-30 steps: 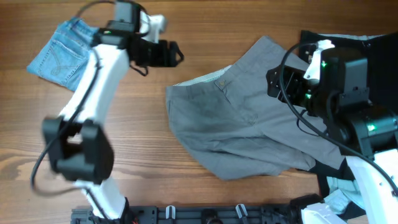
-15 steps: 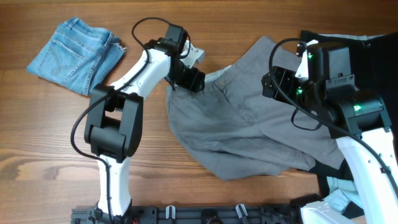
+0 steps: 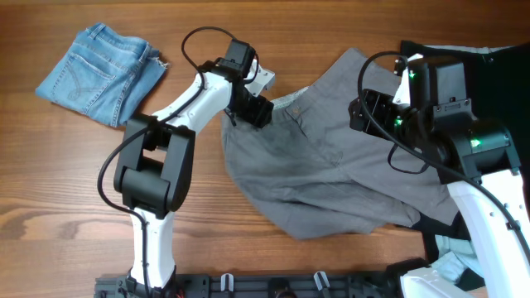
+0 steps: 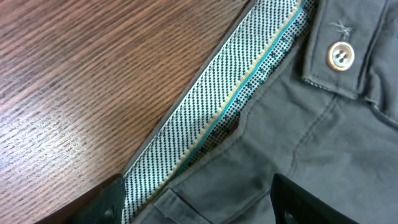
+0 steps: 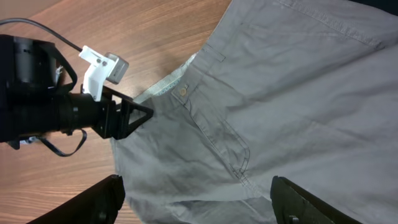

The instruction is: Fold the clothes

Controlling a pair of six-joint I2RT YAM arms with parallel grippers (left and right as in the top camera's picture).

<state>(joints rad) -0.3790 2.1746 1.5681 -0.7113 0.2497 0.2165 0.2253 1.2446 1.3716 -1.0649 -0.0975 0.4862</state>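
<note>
The grey shorts [image 3: 331,174] lie spread out and rumpled on the table, waist toward the upper left. My left gripper [image 3: 255,108] is open at the waistband. In the left wrist view its fingers [image 4: 109,200] straddle the edge where the pale speckled lining [image 4: 230,106] shows, close above the cloth, with the waist button [image 4: 339,55] ahead. My right gripper [image 3: 362,112] is open and empty above the shorts' right part. The right wrist view shows the shorts [image 5: 292,93], the button [image 5: 182,91] and my left gripper [image 5: 121,118].
Folded blue denim shorts [image 3: 95,70] lie at the table's far left corner. A dark cloth [image 3: 497,58] and a pile of other clothes [image 3: 451,248] lie at the right edge under my right arm. Bare wood [image 3: 66,165] lies left of the grey shorts.
My left arm swung from beside the denim shorts rightward to the grey shorts' waistband, then settled there. My right gripper lowered slightly. The shorts have not moved.
</note>
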